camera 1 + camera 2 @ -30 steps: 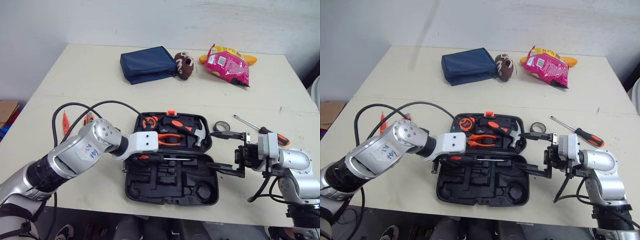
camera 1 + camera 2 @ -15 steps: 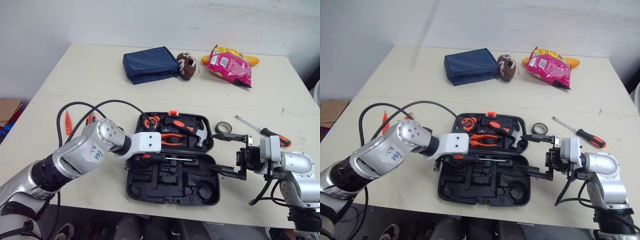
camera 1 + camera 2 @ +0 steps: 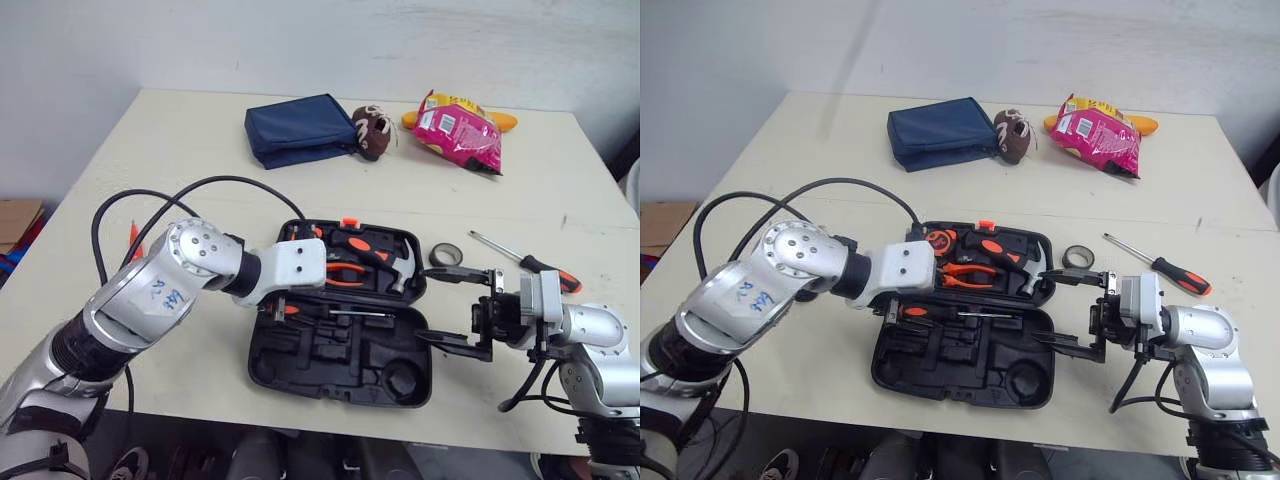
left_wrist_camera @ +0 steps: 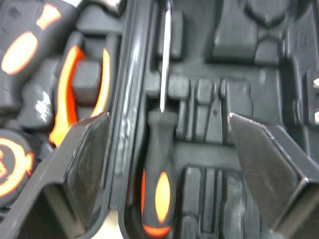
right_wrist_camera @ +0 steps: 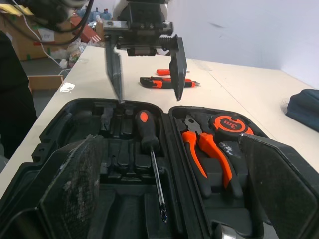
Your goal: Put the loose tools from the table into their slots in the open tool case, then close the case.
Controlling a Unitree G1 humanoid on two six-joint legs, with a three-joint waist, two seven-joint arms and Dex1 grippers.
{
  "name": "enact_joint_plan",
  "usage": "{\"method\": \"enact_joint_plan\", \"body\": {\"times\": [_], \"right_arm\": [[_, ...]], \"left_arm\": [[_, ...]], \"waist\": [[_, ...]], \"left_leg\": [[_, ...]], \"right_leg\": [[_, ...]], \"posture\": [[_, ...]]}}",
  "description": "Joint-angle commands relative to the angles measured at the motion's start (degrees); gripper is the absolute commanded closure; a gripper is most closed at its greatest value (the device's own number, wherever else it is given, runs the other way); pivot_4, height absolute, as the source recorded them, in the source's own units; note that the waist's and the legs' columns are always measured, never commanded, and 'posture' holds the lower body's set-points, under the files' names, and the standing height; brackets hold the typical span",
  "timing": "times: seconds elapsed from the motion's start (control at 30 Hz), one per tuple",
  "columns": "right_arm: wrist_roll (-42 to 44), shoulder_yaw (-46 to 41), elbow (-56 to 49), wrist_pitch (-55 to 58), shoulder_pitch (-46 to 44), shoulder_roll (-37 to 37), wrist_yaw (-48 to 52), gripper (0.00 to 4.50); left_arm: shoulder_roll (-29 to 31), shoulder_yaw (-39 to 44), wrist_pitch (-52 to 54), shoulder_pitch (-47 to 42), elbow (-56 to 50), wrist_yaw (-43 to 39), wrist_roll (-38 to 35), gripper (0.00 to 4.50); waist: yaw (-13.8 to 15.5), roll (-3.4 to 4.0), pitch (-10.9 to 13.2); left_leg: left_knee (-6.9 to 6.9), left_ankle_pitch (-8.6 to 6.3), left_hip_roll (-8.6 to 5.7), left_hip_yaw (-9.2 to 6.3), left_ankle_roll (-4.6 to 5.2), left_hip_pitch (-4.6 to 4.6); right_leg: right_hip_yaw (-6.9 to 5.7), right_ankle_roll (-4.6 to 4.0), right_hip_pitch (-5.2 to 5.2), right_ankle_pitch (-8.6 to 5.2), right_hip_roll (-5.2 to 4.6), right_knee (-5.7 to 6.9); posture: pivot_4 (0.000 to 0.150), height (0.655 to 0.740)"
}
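Hovering left pincer (image 4: 167, 119) wide over screwdriver (image 4: 157, 186) | right pincer (image 3: 428, 303) wide | right-wrist view: black-orange tool (image 5: 167, 82)

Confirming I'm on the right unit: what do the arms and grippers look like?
Both arms are silver with black joints. The left arm carries a white label with blue handwriting and a looping black cable; the right arm trails black cables. The left gripper and right gripper each have two flat black fingers.

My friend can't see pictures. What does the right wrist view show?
An open black tool case holds a screwdriver, orange pliers and a tape measure in its slots. The left gripper hangs over the screwdriver's handle end with its jaws open. Behind it, more orange-and-black tools lie on the table.
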Motion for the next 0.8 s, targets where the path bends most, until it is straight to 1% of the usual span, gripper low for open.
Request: {"method": "enact_joint_plan", "body": {"times": [0.03,0.07,0.1,0.2,0.23,0.33,0.53,0.63,0.8], "right_arm": [[0.5,-0.6,-0.1,-1.1,0.6,0.4,0.1,0.0],[0.5,-0.6,-0.2,-1.2,0.7,0.5,0.1,0.0],[0.5,-0.6,0.0,-1.3,0.6,0.5,0.1,0.0],[0.5,-0.8,0.3,-1.4,0.4,0.6,-0.1,0.0],[0.4,-0.9,0.3,-1.5,0.6,0.5,-0.2,0.0],[0.4,-1.3,-0.5,-1.4,1.4,0.4,-0.6,0.0],[0.4,-1.4,-1.0,-1.2,2.0,0.1,-1.3,0.0],[0.4,-1.4,-1.0,-1.1,2.1,0.0,-1.4,0.0],[0.0,-1.4,-0.1,-1.6,2.4,0.1,-1.4,0.0]], "left_arm": [[-6.9,11.2,-11.0,11.2,5.4,3.1,-5.4,2.33],[-7.9,11.8,-12.1,13.0,6.9,4.2,-4.9,2.65],[-8.0,11.3,-14.5,14.5,8.3,4.0,-4.0,3.09],[-7.7,9.0,-22.4,17.3,10.9,1.6,-1.1,4.28],[-8.2,8.2,-23.1,17.7,11.7,2.0,-0.5,4.45],[-9.6,5.2,-26.2,17.4,15.6,3.4,3.3,4.45],[-12.0,2.8,-27.5,15.6,18.7,4.4,5.9,4.45],[-11.7,1.0,-29.7,15.4,20.5,4.7,9.1,4.45],[-12.9,-1.2,-27.3,14.2,21.3,3.5,9.8,4.45]], "waist": [[0.0,0.04,0.0],[0.0,0.01,0.0],[0.1,0.01,0.0],[0.1,0.01,0.0],[0.1,0.01,0.0],[0.1,0.02,0.0],[0.2,0.02,0.0],[0.2,0.02,0.0],[0.2,0.04,0.0]], "left_leg": [[0.02,-0.04,0.0,0.01,0.02,0.07],[0.1,-0.06,0.03,-0.01,0.02,0.05],[0.11,-0.07,0.05,-0.01,0.02,0.04],[0.19,-0.09,0.05,-0.04,0.07,0.02],[0.18,-0.1,0.04,-0.02,0.07,0.03],[0.17,-0.14,0.04,-0.02,0.06,0.03],[0.18,-0.19,0.04,-0.01,0.07,0.02],[0.18,-0.19,0.04,-0.01,0.08,0.04],[0.18,-0.2,0.04,-0.01,0.07,0.11]], "right_leg": [[0.02,0.0,0.05,-0.01,0.0,0.05],[0.0,-0.01,0.04,-0.02,0.01,0.07],[0.0,-0.01,0.04,-0.02,0.04,0.08],[0.0,0.0,0.05,-0.01,0.04,0.11],[0.01,0.0,0.06,-0.01,0.04,0.1],[0.01,0.0,0.06,-0.01,0.04,0.07],[0.01,0.0,0.08,-0.01,0.04,0.04],[0.01,0.01,0.1,0.0,0.04,0.05],[0.02,0.01,0.16,0.0,0.04,0.05]], "posture": [[0.15,0.74],[0.15,0.74],[0.15,0.74],[0.15,0.74],[0.15,0.74],[0.15,0.74],[0.15,0.74],[0.15,0.74],[0.15,0.74]]}}
